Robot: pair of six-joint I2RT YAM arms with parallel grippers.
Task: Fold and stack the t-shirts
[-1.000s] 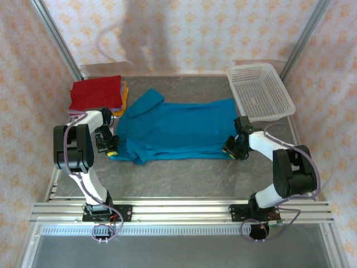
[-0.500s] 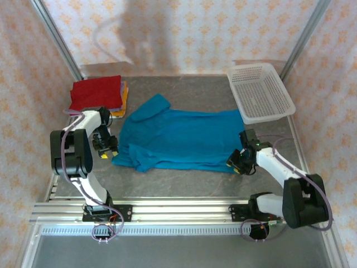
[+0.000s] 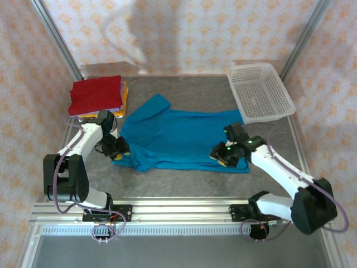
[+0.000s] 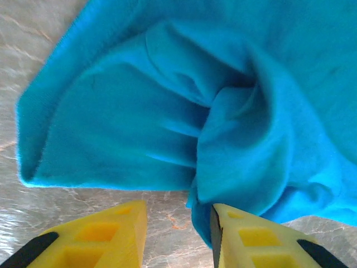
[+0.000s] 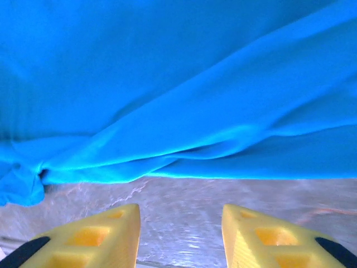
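Ahead of the left claw [image 4: 177, 234] and right claw [image 5: 179, 234], both swung inward, half-spread and empty, lies a teal-blue cloth t-shirt [image 3: 178, 137].

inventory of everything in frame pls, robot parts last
t-shirt: 1, teal-blue, spread flat mid-table, creased at its near-left corner
folded red shirt: 1, red, top of the stack at the far left
folded shirts underneath: count cannot tell, orange-yellow edge showing, same stack
basket: 1, white perforated plastic, far right corner, nothing in it
table: 1, grey marbled
rail frame: 1, silver metal, near edge, arms bolted to it
backdrop: patterned peach and white, around the table
left gripper: 1, yellow fingers, open, at the t-shirt's near-left corner
right gripper: 1, yellow fingers, open, at the t-shirt's near hem
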